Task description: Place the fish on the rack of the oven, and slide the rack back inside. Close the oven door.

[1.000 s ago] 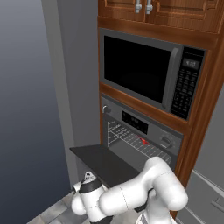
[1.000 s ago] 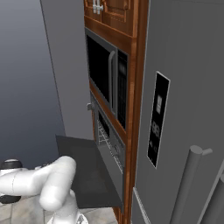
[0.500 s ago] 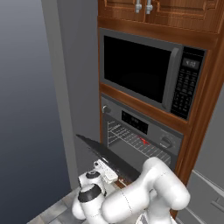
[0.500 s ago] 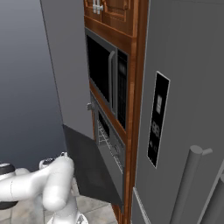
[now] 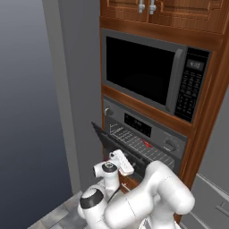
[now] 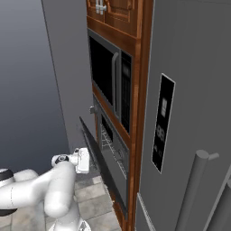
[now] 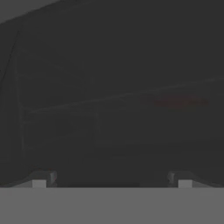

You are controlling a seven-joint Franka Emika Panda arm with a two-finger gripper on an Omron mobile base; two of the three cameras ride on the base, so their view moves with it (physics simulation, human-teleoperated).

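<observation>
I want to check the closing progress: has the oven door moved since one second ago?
Yes. The oven door has swung upward from lying flat; it now stands tilted, nearer the oven's control strip, still partly open.

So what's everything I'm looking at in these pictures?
Oven: one, dark grey, built into the wood column under the microwave.
Oven door: one, dark, tilted partway up, not yet shut.
Rack: one, silver wire, inside the oven.
Fish: one, small and red, lying on the rack.
Microwave: one, black window, grey frame, keypad on its right, above the oven.
Cabinets: brown wood, above the microwave.
Fridge: one, grey, with a dark panel, right of the oven.
Floor: grey tiles.
Gripper: one, white, open, holding nothing, against the underside of the oven door.
</observation>
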